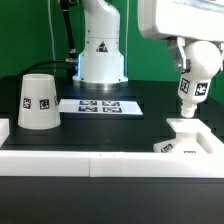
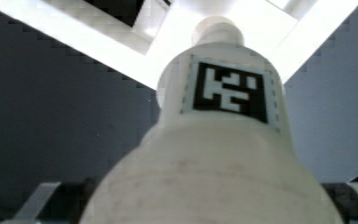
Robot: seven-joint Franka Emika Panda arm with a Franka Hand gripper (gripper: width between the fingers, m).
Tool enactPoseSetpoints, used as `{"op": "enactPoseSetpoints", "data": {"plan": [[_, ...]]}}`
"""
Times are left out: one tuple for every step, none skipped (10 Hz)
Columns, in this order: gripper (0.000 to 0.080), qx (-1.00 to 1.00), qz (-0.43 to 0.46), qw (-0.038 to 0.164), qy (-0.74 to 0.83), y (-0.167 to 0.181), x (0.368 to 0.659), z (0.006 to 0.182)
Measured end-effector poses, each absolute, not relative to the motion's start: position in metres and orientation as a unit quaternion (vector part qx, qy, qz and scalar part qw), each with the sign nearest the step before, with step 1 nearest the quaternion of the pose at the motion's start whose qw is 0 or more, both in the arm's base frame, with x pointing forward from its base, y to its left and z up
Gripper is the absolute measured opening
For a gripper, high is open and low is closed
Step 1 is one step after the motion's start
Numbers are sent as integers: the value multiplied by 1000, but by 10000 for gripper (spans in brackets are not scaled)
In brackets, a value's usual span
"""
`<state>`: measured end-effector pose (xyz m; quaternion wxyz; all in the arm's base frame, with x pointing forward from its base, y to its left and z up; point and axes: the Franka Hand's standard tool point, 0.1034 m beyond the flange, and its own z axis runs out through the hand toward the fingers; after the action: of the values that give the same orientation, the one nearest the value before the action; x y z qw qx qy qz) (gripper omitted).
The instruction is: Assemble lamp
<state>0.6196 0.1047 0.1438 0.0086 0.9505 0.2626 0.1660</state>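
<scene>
Now: end effector (image 2: 201,203) clenched on bulb (image 1: 190,92); bulb upright, right over base (image 1: 190,131); shade (image 1: 38,103) well apart.

Dark workbench against a green backdrop

A black table (image 1: 130,128) fills the exterior view, and the marker board (image 1: 100,104) lies flat near its centre. A white rail (image 1: 80,160) runs across at 6 o'clock and rises to a block at 9 o'clock. From 10 to 12 o'clock the backdrop (image 1: 20,40) is green. The light is soft and even.
</scene>
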Motion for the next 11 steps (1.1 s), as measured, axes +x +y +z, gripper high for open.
{"op": "enactPoseSetpoints", "data": {"plan": [[577, 950, 165, 9, 263, 104, 621, 142], [577, 951, 164, 8, 263, 104, 622, 139], [577, 951, 163, 8, 263, 104, 621, 138], [577, 951, 162, 8, 263, 104, 621, 137], [577, 951, 161, 7, 263, 104, 621, 135], [577, 952, 160, 7, 263, 104, 621, 132], [577, 952, 159, 7, 263, 104, 621, 131], [577, 952, 158, 6, 263, 104, 621, 128], [577, 952, 157, 6, 263, 104, 620, 126], [577, 952, 158, 6, 263, 105, 620, 124], [577, 951, 163, 6, 263, 105, 619, 123]]}}
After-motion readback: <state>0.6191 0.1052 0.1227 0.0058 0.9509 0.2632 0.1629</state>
